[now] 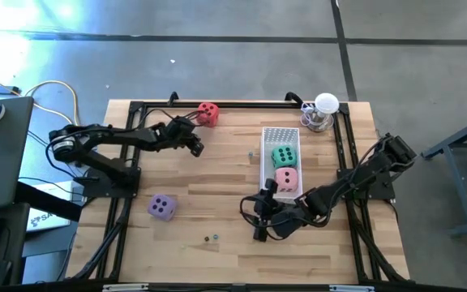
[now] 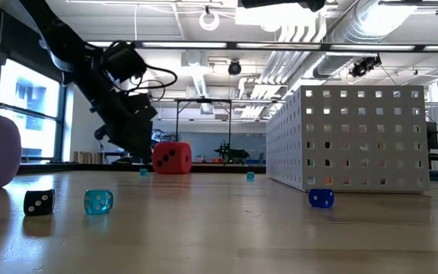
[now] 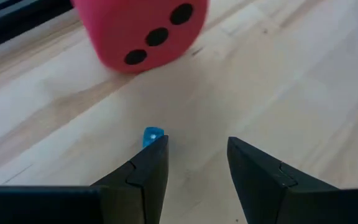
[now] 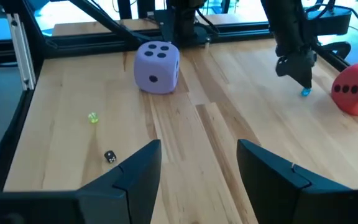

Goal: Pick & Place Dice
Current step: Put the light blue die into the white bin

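Nearest, the right gripper [image 1: 259, 217] hovers, jaws spread and empty, by the white perforated bin [image 1: 267, 138] holding two dice: pink die [image 1: 286, 180] and green die [image 1: 283, 156]. Purple die [image 1: 162, 208] sits alone on the table [image 1: 217, 259]. Farther, the left gripper [image 1: 197, 147], jaws parted, nears the red die [image 1: 208, 113].

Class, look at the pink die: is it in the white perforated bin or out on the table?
In. The high view shows the pink die inside the white perforated bin, next to the green die.
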You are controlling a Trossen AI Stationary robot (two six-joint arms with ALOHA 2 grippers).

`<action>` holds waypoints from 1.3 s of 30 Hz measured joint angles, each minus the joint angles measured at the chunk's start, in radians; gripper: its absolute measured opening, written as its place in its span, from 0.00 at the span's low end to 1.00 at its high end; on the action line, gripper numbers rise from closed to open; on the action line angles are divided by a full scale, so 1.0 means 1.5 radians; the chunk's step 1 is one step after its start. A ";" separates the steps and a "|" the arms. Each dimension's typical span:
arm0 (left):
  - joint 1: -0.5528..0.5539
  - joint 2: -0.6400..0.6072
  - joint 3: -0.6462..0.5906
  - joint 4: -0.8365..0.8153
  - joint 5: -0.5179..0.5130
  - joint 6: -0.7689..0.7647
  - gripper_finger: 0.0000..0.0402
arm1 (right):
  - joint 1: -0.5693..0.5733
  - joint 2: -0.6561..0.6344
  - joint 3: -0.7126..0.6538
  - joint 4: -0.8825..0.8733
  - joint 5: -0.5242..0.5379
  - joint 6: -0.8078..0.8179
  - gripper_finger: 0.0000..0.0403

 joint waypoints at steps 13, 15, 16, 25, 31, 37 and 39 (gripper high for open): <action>0.004 0.020 0.000 0.012 -0.054 -0.018 0.39 | 0.000 0.000 0.000 0.000 -0.001 -0.001 0.50; 0.003 0.032 0.000 0.021 -0.054 -0.018 0.39 | 0.000 0.000 0.000 -0.001 -0.001 -0.001 0.50; 0.003 0.040 0.000 0.024 -0.054 -0.018 0.39 | 0.000 0.000 0.000 -0.001 -0.001 -0.001 0.50; 0.003 0.071 0.000 0.063 -0.075 0.001 0.39 | 0.000 0.000 0.000 -0.002 -0.001 -0.002 0.50; 0.003 0.072 0.000 0.065 -0.075 0.000 0.39 | 0.000 0.000 0.000 -0.003 -0.001 -0.005 0.50; 0.003 0.093 0.000 0.070 -0.081 -0.001 0.39 | 0.000 0.000 0.000 -0.002 -0.001 -0.005 0.50; 0.003 0.097 0.000 0.070 -0.088 -0.001 0.39 | 0.000 0.000 0.000 -0.002 -0.001 -0.005 0.50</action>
